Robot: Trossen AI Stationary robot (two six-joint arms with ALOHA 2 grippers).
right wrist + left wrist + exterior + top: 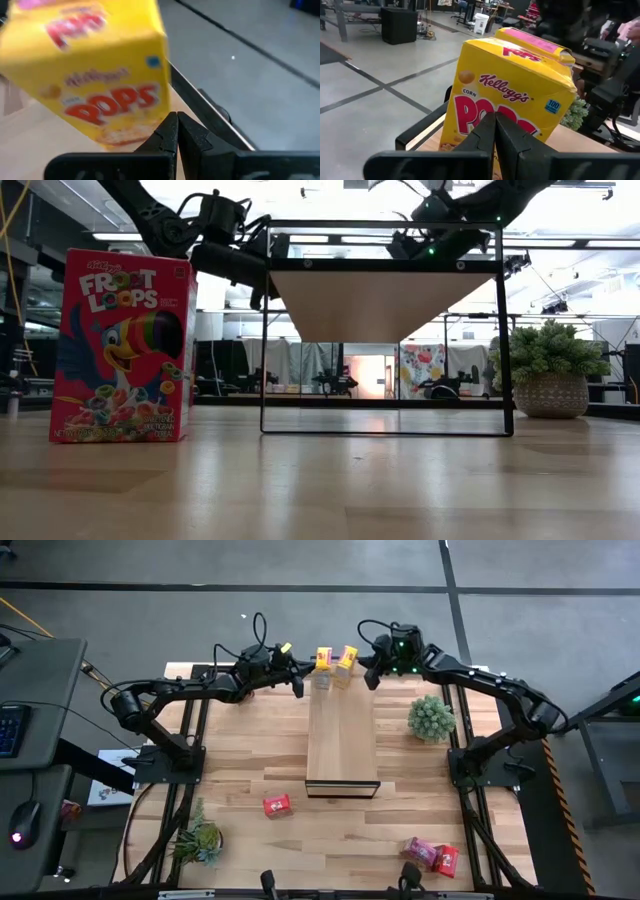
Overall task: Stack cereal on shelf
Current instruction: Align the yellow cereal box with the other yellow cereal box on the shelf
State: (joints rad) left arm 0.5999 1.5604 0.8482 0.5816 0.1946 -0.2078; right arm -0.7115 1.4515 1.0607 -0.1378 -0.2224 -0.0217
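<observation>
Two yellow cereal boxes point(334, 663) stand at the shelf's point(342, 745) far end; the left hand point(297, 686) and right hand point(371, 677), both pinched shut and empty, flank them, apparently nudging them together.

Two yellow cereal boxes point(334, 662) with red lettering, red boxes point(277, 805), light wood-plank shelf point(341, 745).

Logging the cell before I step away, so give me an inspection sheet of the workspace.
Surface: wooden table, shelf along the middle.
Job's things: two yellow boxes at the shelf's far end; red box, pink box and second red box on the table.
Clutter: round potted plant, spiky plant.
Grippers: left gripper and right gripper shut, empty, beside the yellow boxes.
Cables: black loops on the arms.
Surroundings: desk with keyboard and mouse.
</observation>
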